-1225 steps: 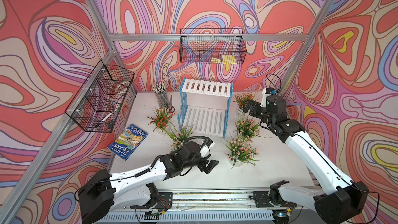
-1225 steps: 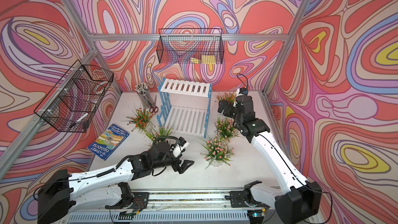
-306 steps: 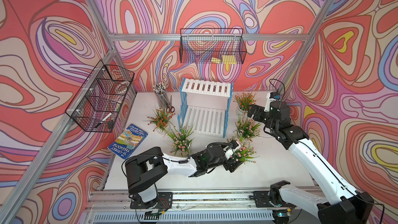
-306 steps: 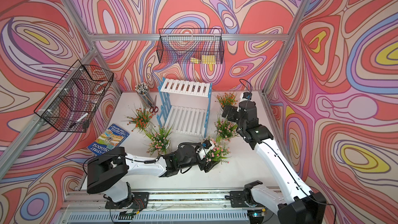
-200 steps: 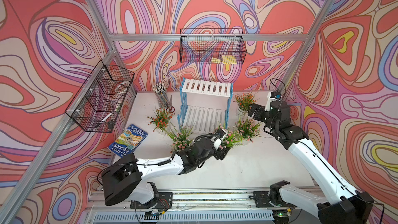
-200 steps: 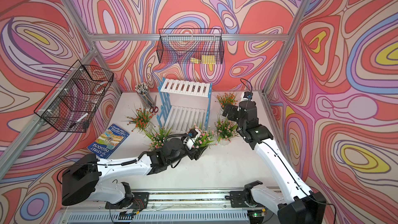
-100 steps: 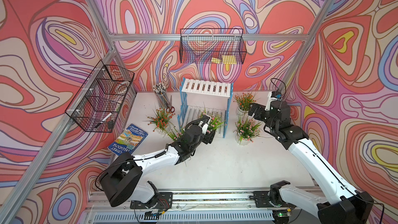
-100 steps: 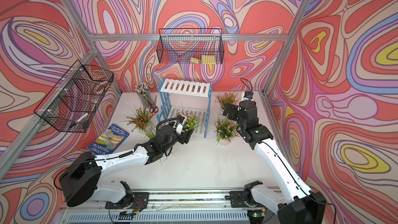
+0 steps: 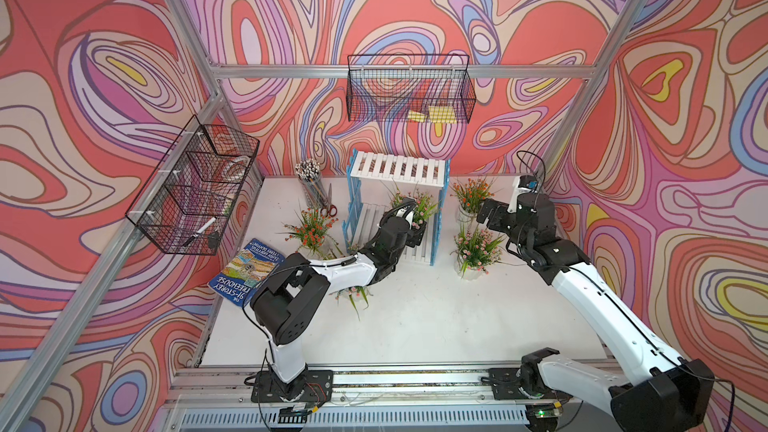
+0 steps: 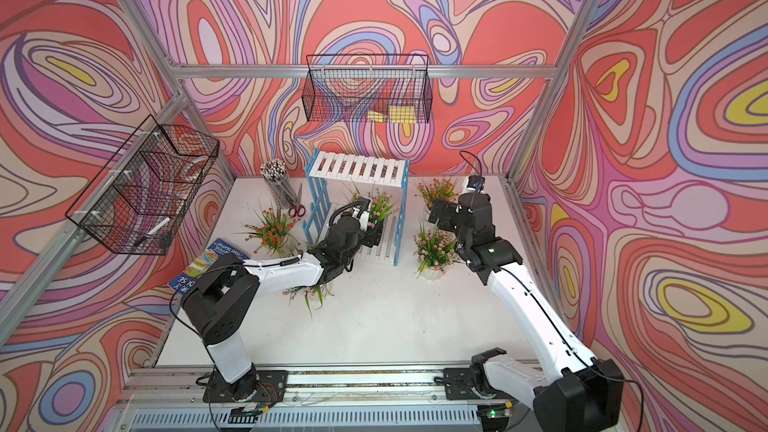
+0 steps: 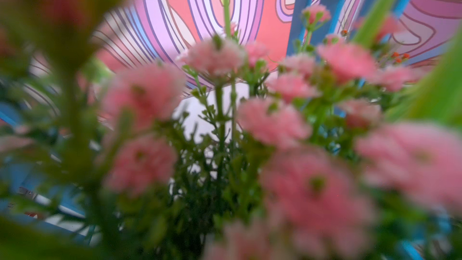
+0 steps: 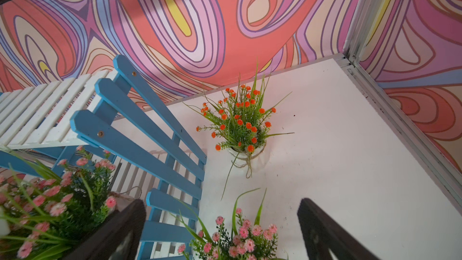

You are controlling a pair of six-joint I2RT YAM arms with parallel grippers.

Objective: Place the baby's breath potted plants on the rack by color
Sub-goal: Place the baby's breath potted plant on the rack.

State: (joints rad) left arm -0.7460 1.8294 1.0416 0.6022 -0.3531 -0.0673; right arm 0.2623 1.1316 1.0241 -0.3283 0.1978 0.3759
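Though the pink plant (image 9: 423, 206) hides the left jaws gripping it inside the rack (image 9: 399, 168), right jaws gape.

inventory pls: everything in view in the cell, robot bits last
rack: 1, white and blue, back centre
pink plants: 3; held plant at rack's lower tier, right plant beside rack, hidden plant under left arm
orange plants: 2; left orange plant left of rack, rear orange plant right rear
wire baskets: 2, black; side basket left wall, back basket back wall
pencil cup: 1, greyish, left of rack
scissors: 1, red handles, by cup
book: 1, blue, left edge
yellow pads: 2, back basket
marker: 1, white, side basket
table: 1, white
left claw: black, shut on held plant
right claw: black, open, by right plant
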